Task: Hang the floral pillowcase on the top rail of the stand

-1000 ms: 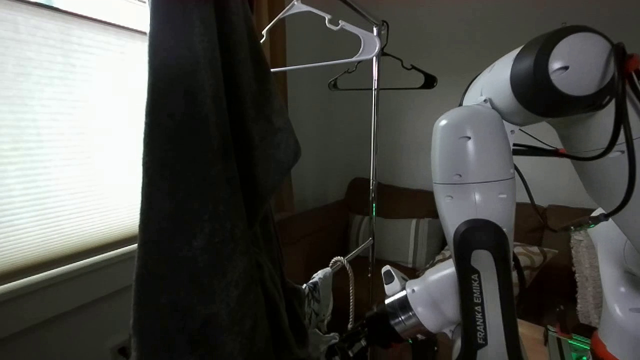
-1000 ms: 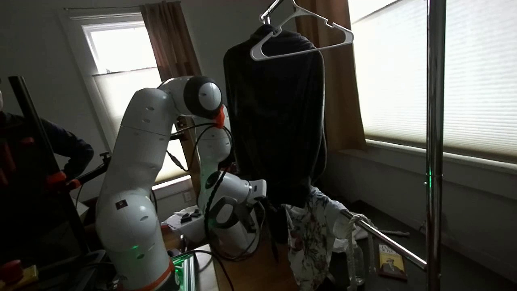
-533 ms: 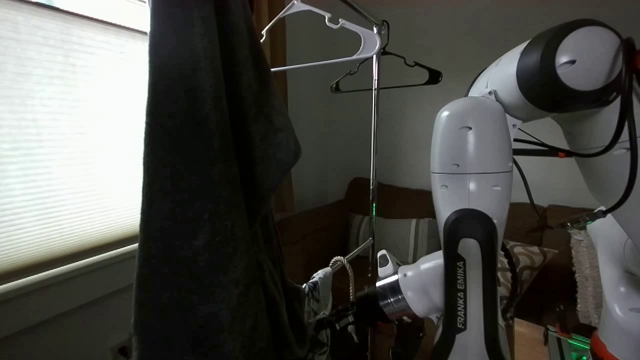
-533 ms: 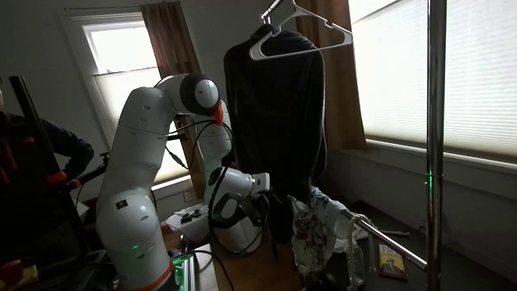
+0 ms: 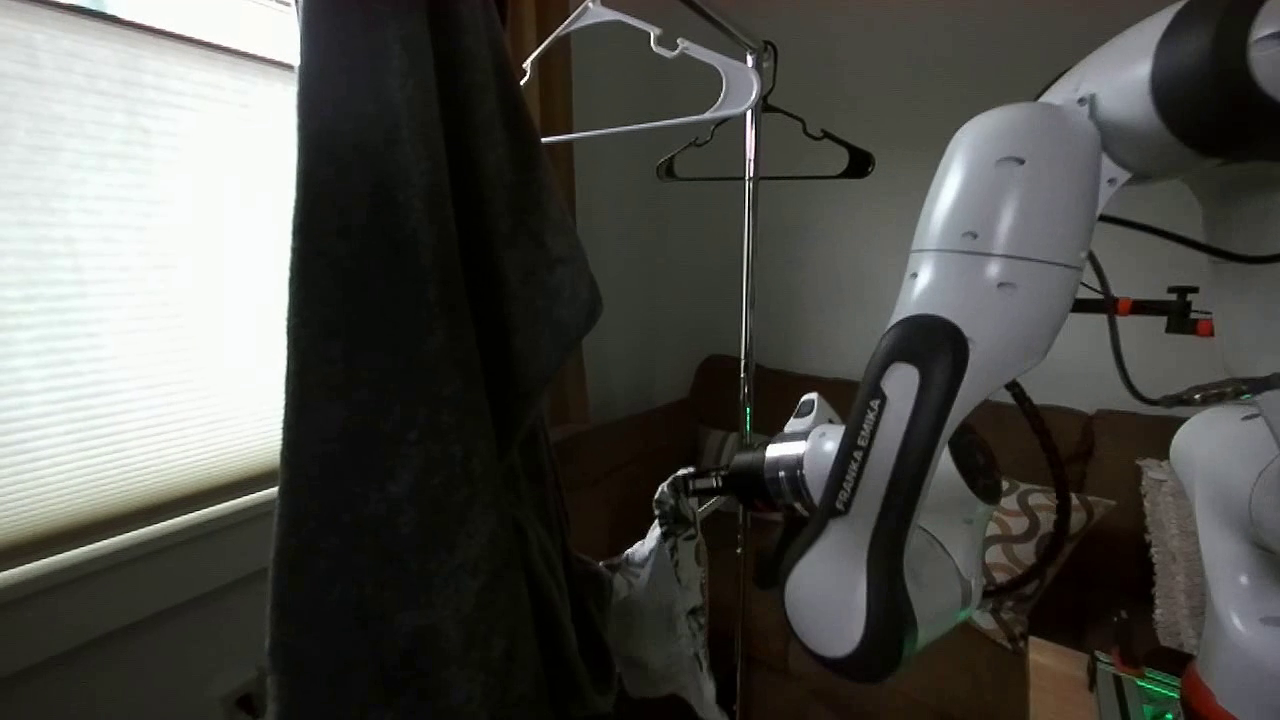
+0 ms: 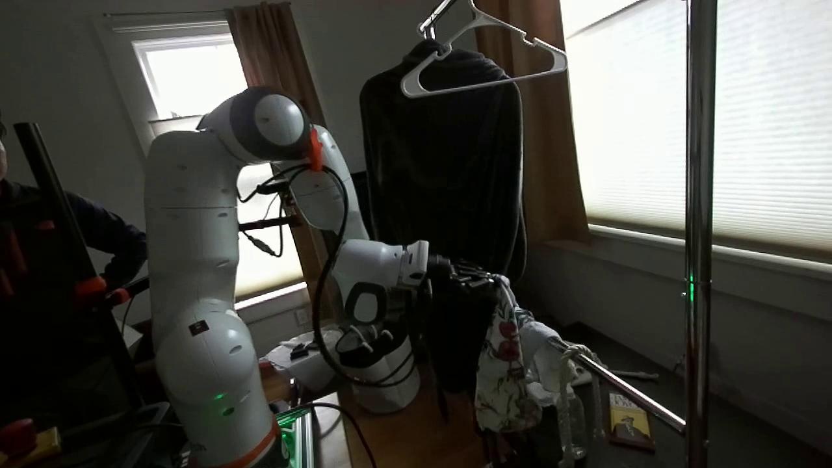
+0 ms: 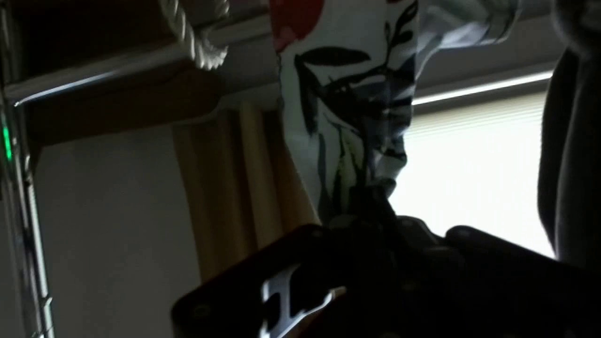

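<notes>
The floral pillowcase, white with red flowers and dark leaves, shows in both exterior views (image 5: 655, 610) (image 6: 508, 380) and fills the upper middle of the wrist view (image 7: 342, 89). My gripper (image 5: 692, 484) is shut on one gathered edge of it and holds that edge above the stand's lower rail (image 6: 627, 388). The gripper also shows in an exterior view (image 6: 491, 279) and, very dark, in the wrist view (image 7: 368, 202). The rest of the cloth hangs down and still lies against the lower rail. The stand's top rail (image 5: 718, 22) is high above, mostly out of frame.
A dark cloth (image 6: 448, 162) hangs from the stand close beside the gripper. A white hanger (image 6: 487, 84) and a black hanger (image 5: 815, 178) hang from the top. A rope (image 6: 572, 364) loops over the lower rail near the chrome upright (image 6: 701, 214).
My gripper has moved upward and now holds the pillowcase's edge higher, lifting the cloth above the lower rail. The arm's elbow has swung back away from the stand.
</notes>
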Motion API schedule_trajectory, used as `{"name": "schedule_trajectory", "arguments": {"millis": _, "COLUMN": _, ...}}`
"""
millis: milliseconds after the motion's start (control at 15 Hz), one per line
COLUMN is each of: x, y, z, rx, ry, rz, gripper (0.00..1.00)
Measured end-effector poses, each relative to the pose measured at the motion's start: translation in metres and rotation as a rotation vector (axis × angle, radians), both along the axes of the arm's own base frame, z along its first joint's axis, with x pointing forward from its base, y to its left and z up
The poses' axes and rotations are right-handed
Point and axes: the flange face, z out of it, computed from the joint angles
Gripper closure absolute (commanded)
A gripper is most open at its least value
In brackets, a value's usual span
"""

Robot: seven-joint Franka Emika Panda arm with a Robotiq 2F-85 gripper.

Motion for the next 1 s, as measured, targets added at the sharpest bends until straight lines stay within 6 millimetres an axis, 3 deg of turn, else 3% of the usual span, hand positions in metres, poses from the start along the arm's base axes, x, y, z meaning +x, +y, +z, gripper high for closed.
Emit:
{"name": "schedule_trajectory", "arguments": {"millis": 267, "x": -0.014, "y": -0.019, "z": 0.065, "rx": -0.054, "ry": -0.084, "rz": -0.116, "gripper": 0.99}}
{"name": "schedule_trajectory", "arguments": {"millis": 533, "x": -0.01, "y": -0.024, "z": 0.073, "rx": -0.01, "ry": -0.109, "rz": -0.141, "gripper": 0.99}}
{"name": "schedule_trajectory", "arguments": {"millis": 733, "x": -0.003, "y": -0.052, "z": 0.096, "rx": 0.0, "ry": -0.162, "rz": -0.22, "gripper": 0.99}}
{"name": "schedule_trajectory", "arguments": {"millis": 1000, "x": -0.009, "y": -0.095, "z": 0.157, "rx": -0.019, "ry": -0.281, "rz": -0.331, "gripper": 0.99}}
